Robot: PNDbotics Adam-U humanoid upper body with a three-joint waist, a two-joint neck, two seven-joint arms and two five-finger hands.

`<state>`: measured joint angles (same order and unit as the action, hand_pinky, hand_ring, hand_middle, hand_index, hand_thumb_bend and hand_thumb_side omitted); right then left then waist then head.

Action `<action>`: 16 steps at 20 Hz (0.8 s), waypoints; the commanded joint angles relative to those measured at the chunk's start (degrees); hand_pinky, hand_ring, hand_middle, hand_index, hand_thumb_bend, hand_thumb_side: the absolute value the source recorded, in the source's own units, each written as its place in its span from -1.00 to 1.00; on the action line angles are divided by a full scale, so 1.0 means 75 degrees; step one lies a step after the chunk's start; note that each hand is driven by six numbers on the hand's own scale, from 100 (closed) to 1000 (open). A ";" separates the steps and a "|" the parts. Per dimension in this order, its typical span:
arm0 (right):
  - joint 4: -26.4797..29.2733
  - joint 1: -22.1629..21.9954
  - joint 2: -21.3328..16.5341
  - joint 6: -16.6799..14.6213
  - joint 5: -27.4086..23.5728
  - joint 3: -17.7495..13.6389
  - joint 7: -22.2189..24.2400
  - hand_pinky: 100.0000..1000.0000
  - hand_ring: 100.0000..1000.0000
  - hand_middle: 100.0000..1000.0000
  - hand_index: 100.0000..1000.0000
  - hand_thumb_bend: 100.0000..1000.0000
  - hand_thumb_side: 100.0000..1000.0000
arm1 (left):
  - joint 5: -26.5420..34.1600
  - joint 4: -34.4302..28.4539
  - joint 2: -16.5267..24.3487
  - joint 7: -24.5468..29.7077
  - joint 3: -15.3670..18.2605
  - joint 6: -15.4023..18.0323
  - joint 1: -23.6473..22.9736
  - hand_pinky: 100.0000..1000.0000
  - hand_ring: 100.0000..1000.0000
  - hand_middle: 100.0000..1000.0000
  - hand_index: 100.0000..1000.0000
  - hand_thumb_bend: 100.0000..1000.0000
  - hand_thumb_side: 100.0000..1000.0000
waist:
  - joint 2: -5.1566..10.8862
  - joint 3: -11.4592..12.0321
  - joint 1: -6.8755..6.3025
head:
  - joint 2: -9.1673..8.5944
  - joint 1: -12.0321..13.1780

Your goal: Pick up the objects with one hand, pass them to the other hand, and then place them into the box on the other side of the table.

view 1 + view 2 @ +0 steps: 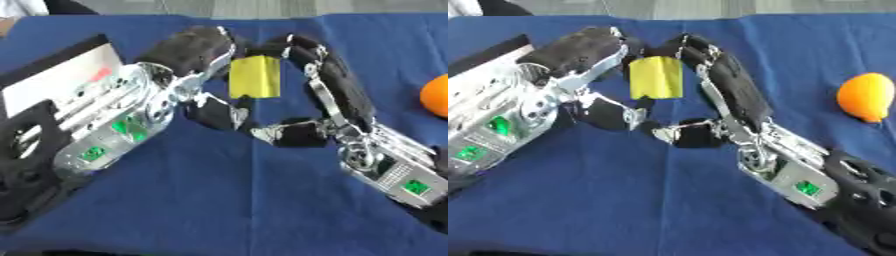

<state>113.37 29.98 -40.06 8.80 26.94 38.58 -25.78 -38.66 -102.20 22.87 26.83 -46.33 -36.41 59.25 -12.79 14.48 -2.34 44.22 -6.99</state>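
Observation:
A yellow block hangs above the blue cloth at the centre, between my two hands. My left hand comes in from the left, and its curled fingers meet the block's upper left edge. From the right, my right hand curls its fingers over the block's upper right corner. Both thumbs stick out below the block and only the left one touches it. An orange fruit lies on the cloth at the right. At the left edge stands the box, black with a white inside.
The table is covered with a blue cloth. My left forearm lies over the box's near side. My right forearm crosses the lower right. A black mount sits at the lower left.

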 commanded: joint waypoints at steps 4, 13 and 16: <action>0.0162 0.0016 -0.0054 0.0360 0.0323 -0.0070 0.0127 0.42 0.46 0.42 0.57 0.43 -0.75 | -0.0179 -0.0053 0.0102 0.0203 0.0098 0.0030 0.0142 0.54 0.22 -0.26 -0.35 -1.00 -0.64 | 0.0011 0.0003 -0.0069 | -0.0014 0.0047; 0.0162 -0.0187 -0.0170 0.0676 0.0415 -0.0140 -0.0092 0.43 0.47 0.43 0.58 0.38 -0.74 | -0.0321 -0.0417 0.0645 0.0518 0.0257 0.0097 0.0155 0.54 0.23 -0.26 -0.33 -1.00 -0.63 | 0.0074 0.0024 -0.0092 | -0.0014 0.0068; 0.0162 -0.0227 -0.0204 0.0661 0.0407 -0.0145 -0.0182 0.43 0.48 0.43 0.58 0.38 -0.74 | -0.0384 -0.0502 0.0854 0.0599 0.0317 0.0114 0.0114 0.54 0.24 -0.25 -0.33 -1.00 -0.63 | 0.0084 0.0027 -0.0101 | -0.0014 0.0051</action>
<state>113.44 27.74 -40.17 13.75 29.69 38.22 -26.65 -41.16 -104.99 27.47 30.47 -45.18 -35.07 59.29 -12.79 14.59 -2.40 44.22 -6.68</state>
